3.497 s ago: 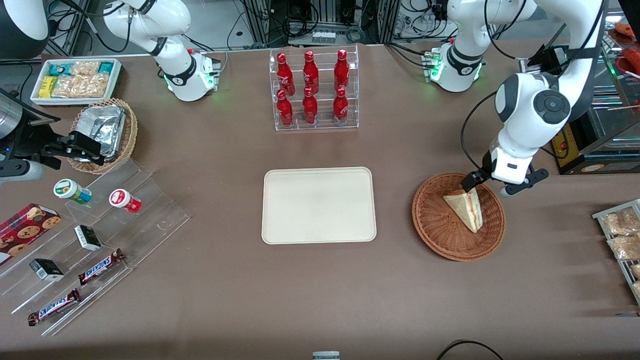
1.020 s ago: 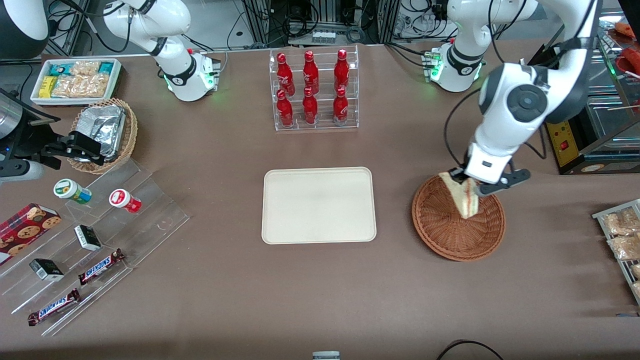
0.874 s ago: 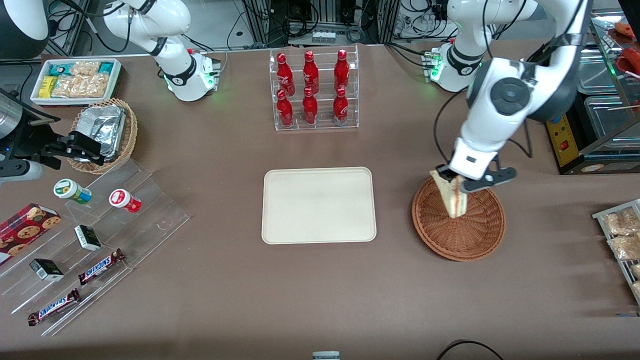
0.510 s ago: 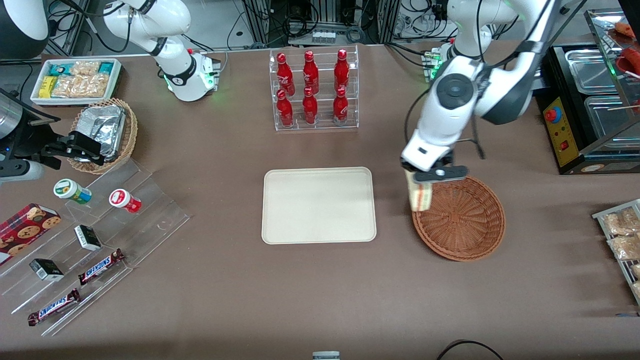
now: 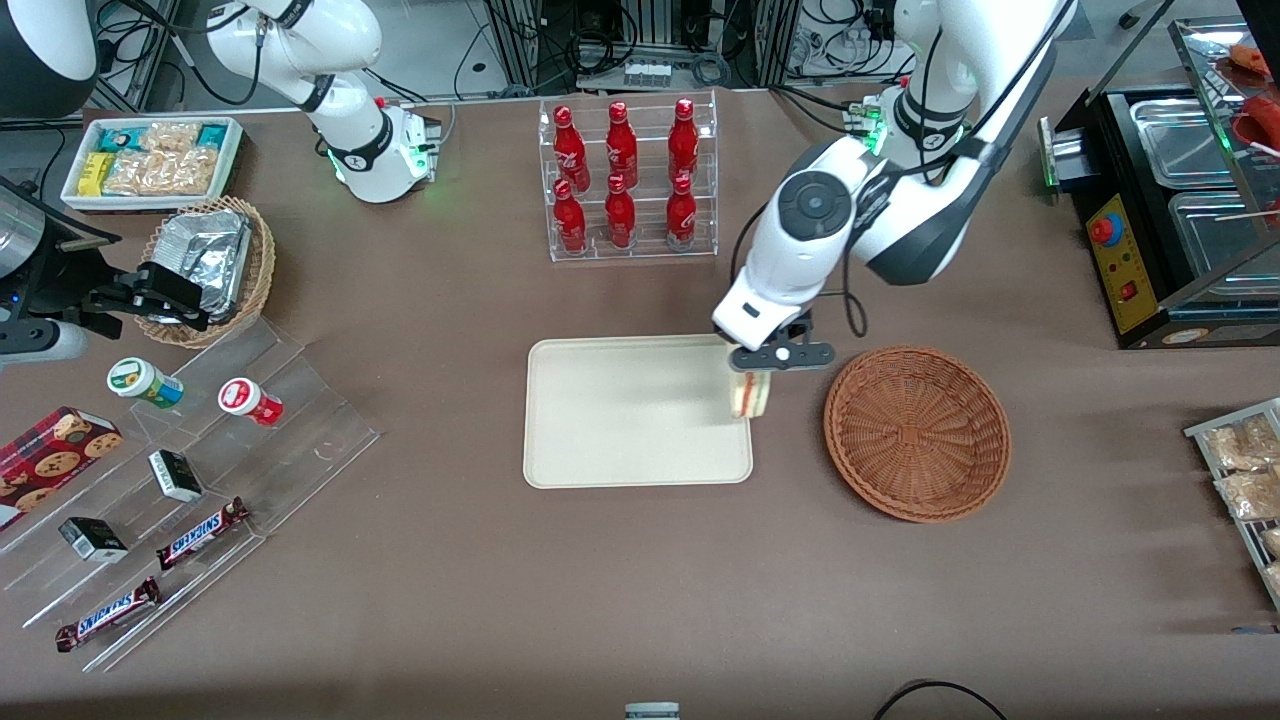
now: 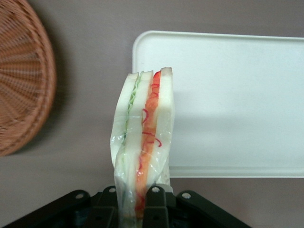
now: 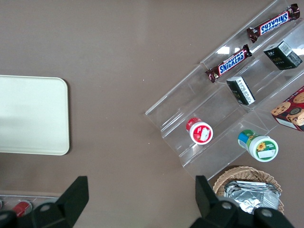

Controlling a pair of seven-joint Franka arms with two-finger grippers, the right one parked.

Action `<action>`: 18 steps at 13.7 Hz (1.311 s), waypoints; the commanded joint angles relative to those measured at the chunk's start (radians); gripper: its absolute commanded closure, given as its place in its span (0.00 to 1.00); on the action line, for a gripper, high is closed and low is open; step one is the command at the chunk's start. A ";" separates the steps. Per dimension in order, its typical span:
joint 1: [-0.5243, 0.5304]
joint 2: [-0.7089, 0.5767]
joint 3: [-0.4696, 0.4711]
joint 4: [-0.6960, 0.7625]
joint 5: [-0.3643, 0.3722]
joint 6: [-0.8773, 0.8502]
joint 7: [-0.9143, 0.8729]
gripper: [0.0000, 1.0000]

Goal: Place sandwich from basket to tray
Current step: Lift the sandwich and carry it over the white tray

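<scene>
Gripper: the gripper (image 5: 752, 372) hangs above the tray's edge nearest the basket, pointing down; its jaws are clamped on the top of the sandwich.
Fingers: in the wrist view two black fingers (image 6: 154, 199) press the sandwich between them.
Sandwich: the sandwich (image 5: 750, 396) is held in the air, upright, over the tray's rim on the basket side. It is out of the basket. In the wrist view the sandwich (image 6: 142, 147) shows its cut edge, with white bread, a green layer and a red and orange layer, all in clear wrap.
Tray: the tray (image 5: 620, 420) lies flat on the table, with nothing resting on it. In the wrist view its corner (image 6: 142, 40) lies just beside the sandwich.
Basket: the basket (image 5: 915, 432) sits beside the tray, toward the working arm's end of the table, near it but apart. It holds nothing. In the wrist view its rim (image 6: 45, 90) is separated from the tray by a strip of table.
Table: the brown table (image 5: 620, 580) carries both.
Bottles: a clear rack of red bottles (image 5: 626, 180) stands farther from the front camera than the tray.
Foil basket: a tan basket of foil packets (image 5: 212, 262) sits well away from the tray, toward the parked arm's end.
Steps: clear steps (image 5: 190, 480) with snack bars and small tubs stand nearer the front camera than the foil basket.
</scene>
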 commanded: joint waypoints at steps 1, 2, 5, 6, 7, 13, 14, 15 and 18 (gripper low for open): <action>-0.032 0.118 -0.010 0.094 0.125 -0.013 -0.173 1.00; -0.043 0.156 -0.016 0.109 0.188 -0.011 -0.233 1.00; -0.052 0.233 -0.053 0.151 0.261 -0.011 -0.289 1.00; -0.052 0.250 -0.056 0.158 0.264 -0.011 -0.309 1.00; -0.063 0.264 -0.062 0.167 0.267 -0.010 -0.315 1.00; -0.110 0.325 -0.068 0.192 0.411 -0.010 -0.320 1.00; -0.114 0.330 -0.070 0.204 0.423 -0.010 -0.320 1.00; -0.121 0.339 -0.070 0.210 0.423 -0.011 -0.314 1.00; -0.153 0.370 -0.067 0.221 0.484 -0.010 -0.323 1.00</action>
